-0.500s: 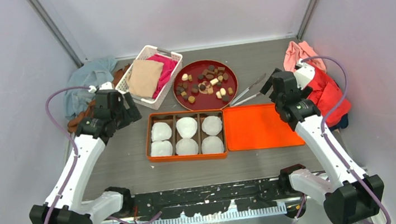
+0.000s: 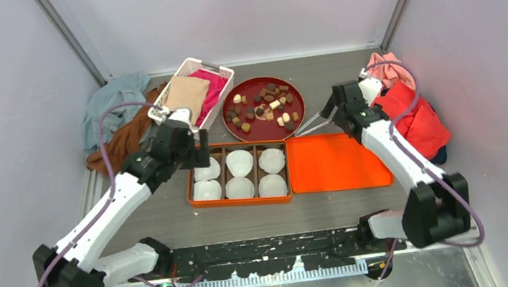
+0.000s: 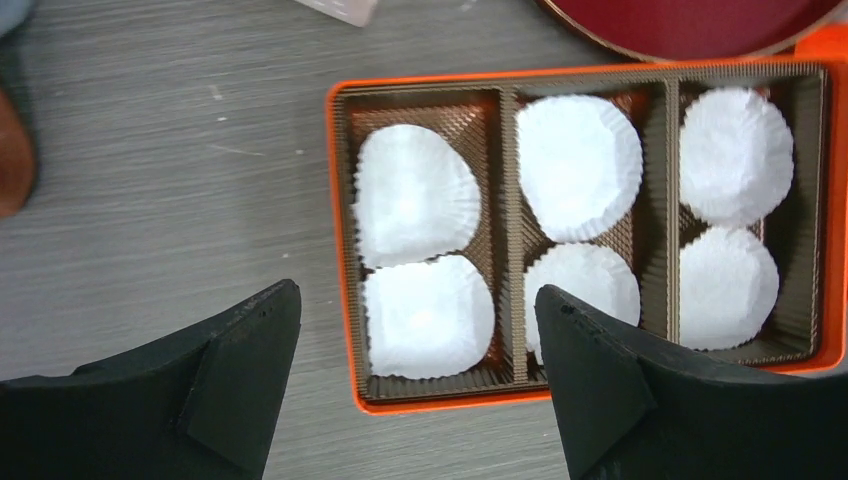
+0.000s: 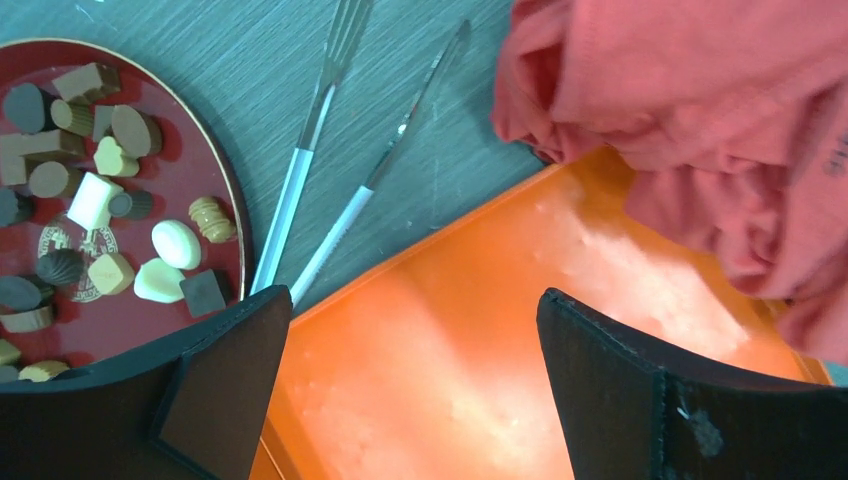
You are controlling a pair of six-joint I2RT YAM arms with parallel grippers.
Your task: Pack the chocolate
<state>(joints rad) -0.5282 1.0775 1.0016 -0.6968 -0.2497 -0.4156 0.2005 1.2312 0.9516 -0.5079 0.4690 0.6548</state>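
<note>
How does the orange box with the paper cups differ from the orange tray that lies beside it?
The orange box has three compartments with a brown ribbed lining; the orange tray is one flat, undivided surface. The box holds six white paper cups; the tray is bare, though a red cloth covers one corner. Both are orange, rectangular and lie side by side, and neither holds any chocolate.

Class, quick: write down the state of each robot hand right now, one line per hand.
Left hand: open, holding nothing, over the orange box.
Right hand: open, holding nothing, tongs just ahead of it.
</note>
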